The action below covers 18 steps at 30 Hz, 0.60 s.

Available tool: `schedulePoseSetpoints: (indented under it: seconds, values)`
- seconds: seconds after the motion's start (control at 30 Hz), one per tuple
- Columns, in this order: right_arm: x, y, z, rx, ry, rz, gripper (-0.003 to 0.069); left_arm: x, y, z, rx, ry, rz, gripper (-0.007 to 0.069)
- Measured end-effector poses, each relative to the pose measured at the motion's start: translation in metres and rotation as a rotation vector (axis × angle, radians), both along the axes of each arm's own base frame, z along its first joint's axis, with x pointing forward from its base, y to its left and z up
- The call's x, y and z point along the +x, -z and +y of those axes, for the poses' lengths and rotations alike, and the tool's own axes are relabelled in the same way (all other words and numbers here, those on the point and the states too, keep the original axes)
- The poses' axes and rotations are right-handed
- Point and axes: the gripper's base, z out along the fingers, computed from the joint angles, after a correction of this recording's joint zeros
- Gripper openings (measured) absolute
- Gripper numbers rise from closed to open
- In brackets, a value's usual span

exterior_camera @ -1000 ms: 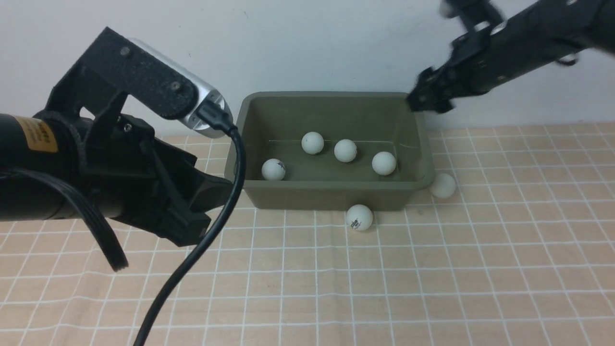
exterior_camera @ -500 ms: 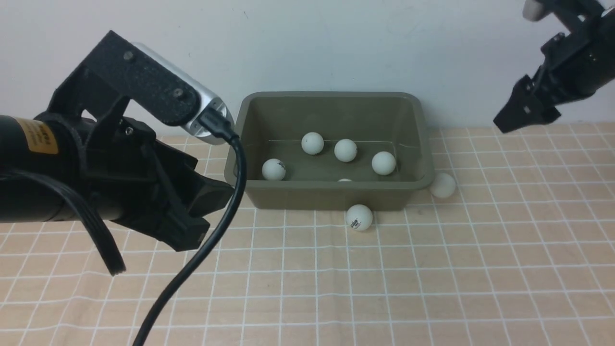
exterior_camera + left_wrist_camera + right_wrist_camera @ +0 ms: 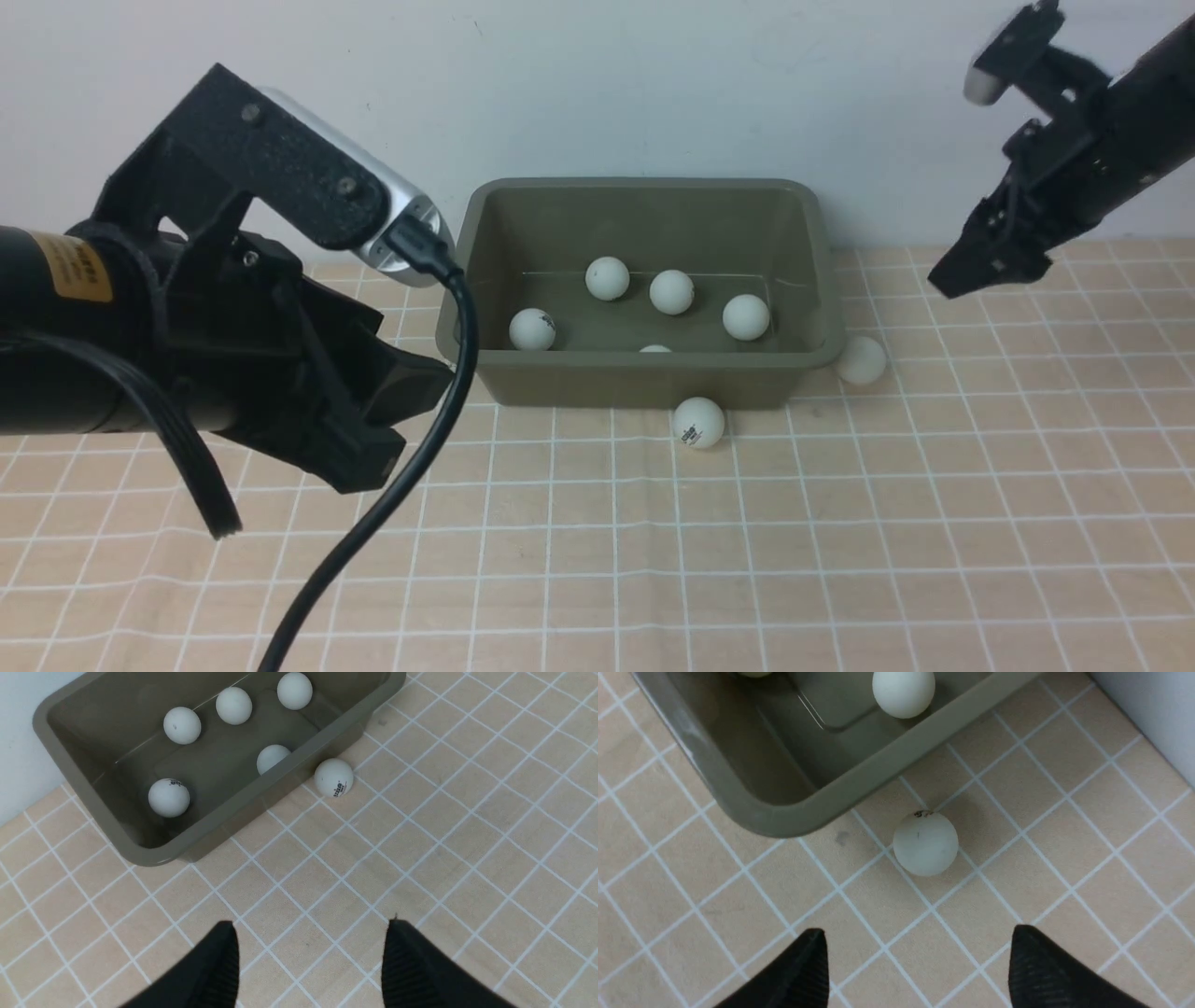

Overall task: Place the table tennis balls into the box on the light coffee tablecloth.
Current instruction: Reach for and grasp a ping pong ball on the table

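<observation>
Front camera faces wall [image 3: 653, 84], from above; wrist cameras look down (close), all sharing box [image 3: 597, 378].

Soft, even light from above, no glare. Small matte white ball [image 3: 925, 843] casts faint shadow on tan grid-lined cloth [image 3: 1064, 835]; olive-green plastic tub [image 3: 653, 378] dim inside. Front view: black right arm [image 3: 1092, 159] w/ slight motion blur; wrist views sharp.

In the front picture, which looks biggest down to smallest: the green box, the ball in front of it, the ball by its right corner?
1. green box, by far the largest.
2. front ball and corner ball: nearly alike. The front one looks slightly bigger, but it sits nearer the camera.
</observation>
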Motion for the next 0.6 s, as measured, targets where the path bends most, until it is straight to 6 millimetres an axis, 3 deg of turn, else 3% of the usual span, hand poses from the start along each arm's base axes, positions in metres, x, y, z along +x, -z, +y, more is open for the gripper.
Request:
schedulePoseSetpoints:
  seconds: [0.37, 0.6]
  values:
    - [0.025, 0.069, 0.002, 0.034, 0.037, 0.123, 0.0470, -0.004, 0.004, 0.001, 0.024, 0.017, 0.052, 0.0340]
    - [0.034, 0.084, 0.003, 0.042, 0.026, 0.117, 0.0470, -0.004, 0.004, 0.001, 0.028, 0.021, 0.057, 0.0340]
